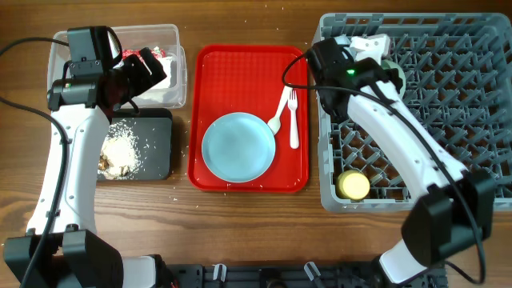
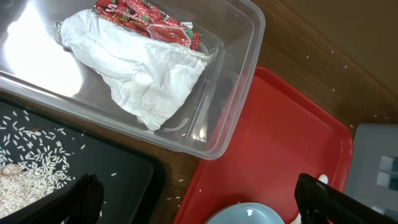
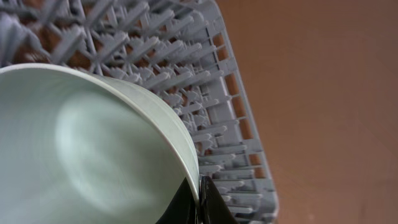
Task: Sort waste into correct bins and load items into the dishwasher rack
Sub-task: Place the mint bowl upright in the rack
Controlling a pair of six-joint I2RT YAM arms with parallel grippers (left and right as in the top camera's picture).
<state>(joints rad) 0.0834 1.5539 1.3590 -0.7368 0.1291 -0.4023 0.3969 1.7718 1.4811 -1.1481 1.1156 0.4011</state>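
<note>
My right claw (image 3: 199,200) pinches the rim of a pale bowl (image 3: 93,155) above the rack (image 3: 217,118); my left claw (image 2: 198,194) gapes empty, well left of it.

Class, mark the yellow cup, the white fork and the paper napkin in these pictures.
yellow cup (image 1: 353,186), overhead view, centre of its round outline.
white fork (image 1: 294,122), overhead view, middle of its handle.
paper napkin (image 2: 149,74), left wrist view, middle of its crumpled surface.

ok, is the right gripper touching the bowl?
Touching. The right wrist view shows the right gripper pinching the rim of the bowl between its two fingertips, with no gap.
</note>
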